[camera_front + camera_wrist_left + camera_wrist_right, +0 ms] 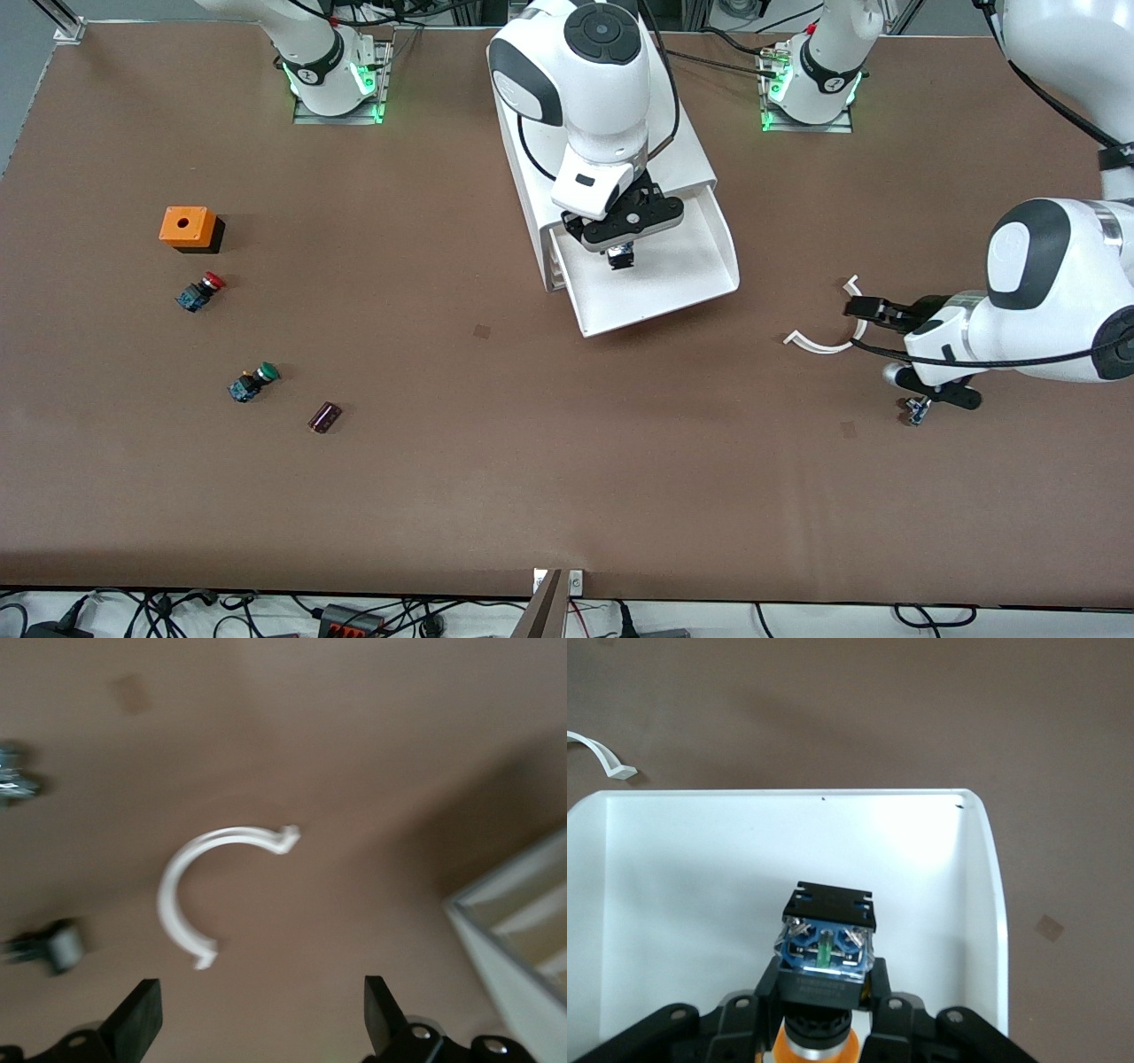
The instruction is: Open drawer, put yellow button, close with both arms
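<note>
Drawer (682,283) pulled out of the cabinet (687,164), mid-table toward the base edge; its tray is bare white, nothing resting in it. Right gripper (623,252) hangs over the tray, clenched on the yellow button (824,943), held cap-end toward the wrist, clear of the tray walls. Left gripper (261,1019) sits spread open toward the left arm's table end, above a white C-shaped clip (208,881). Bare tabletop all around the drawer front, except for the clip off one corner.
</note>
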